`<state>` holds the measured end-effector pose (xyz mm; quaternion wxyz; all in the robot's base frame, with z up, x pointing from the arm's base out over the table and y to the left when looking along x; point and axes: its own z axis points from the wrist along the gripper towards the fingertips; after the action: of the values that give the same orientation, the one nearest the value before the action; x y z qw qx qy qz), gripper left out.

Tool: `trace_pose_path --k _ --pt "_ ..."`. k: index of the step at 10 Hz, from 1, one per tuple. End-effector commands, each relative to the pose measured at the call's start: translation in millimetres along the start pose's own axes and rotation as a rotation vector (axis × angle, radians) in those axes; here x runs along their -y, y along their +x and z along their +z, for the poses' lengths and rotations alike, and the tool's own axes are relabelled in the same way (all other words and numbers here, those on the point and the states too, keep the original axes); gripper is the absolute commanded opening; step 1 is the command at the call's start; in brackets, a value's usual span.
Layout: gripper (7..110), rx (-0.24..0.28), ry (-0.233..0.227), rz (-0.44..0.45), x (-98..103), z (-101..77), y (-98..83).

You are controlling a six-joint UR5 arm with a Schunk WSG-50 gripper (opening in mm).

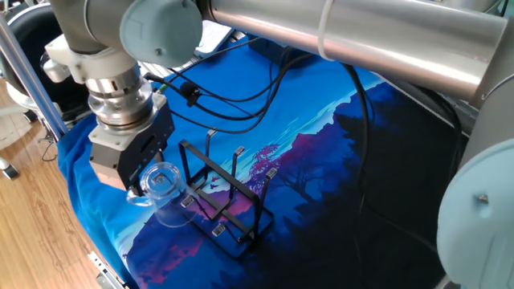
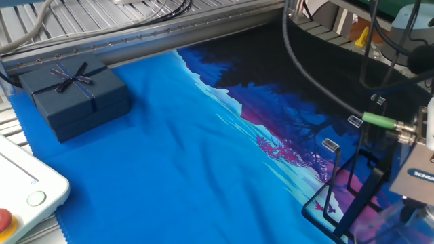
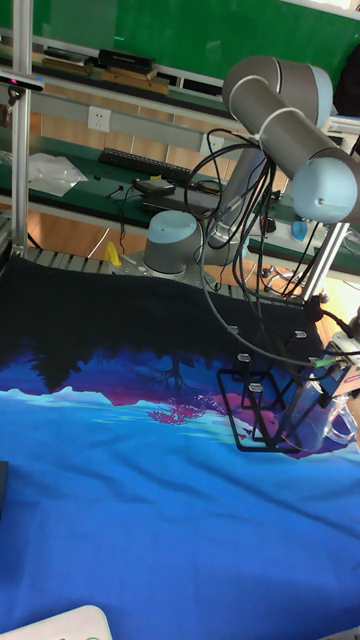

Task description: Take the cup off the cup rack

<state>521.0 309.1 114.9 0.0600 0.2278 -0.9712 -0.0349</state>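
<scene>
The clear cup (image 1: 166, 197) hangs upside down on a prong at the left end of the black cup rack (image 1: 227, 199), its base up and its handle toward the table's edge. My gripper (image 1: 144, 178) comes down from the upper left and stands open, its dark fingers (image 1: 135, 186) straddling the cup near its upturned base. In the other fixed view the cup rack (image 2: 339, 198) is at the right edge, with part of the gripper housing beside it and the cup only a blur. The tall fixed view shows the cup rack (image 3: 264, 415) with the cup (image 3: 325, 422) to its right, partly hidden by the gripper (image 3: 338, 392).
A blue patterned cloth (image 1: 313, 168) covers the table; its edge (image 1: 104, 269) lies close below the cup. Black cables (image 1: 233, 96) trail behind the rack. A dark blue gift box (image 2: 73, 96) and a white box with a red button (image 2: 20, 196) sit at the far side.
</scene>
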Motion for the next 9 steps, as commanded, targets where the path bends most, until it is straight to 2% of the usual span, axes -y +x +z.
trace_pose_path --k 1,3,6,9 --pt "88 -0.031 -0.036 0.020 -16.1 -5.4 1.4" --pt "88 -0.046 -0.001 0.009 -10.0 -1.7 7.1" --pt "88 -0.061 0.026 -0.004 2.7 4.6 17.1" --pt "88 -0.060 0.017 0.005 0.2 6.9 18.9"
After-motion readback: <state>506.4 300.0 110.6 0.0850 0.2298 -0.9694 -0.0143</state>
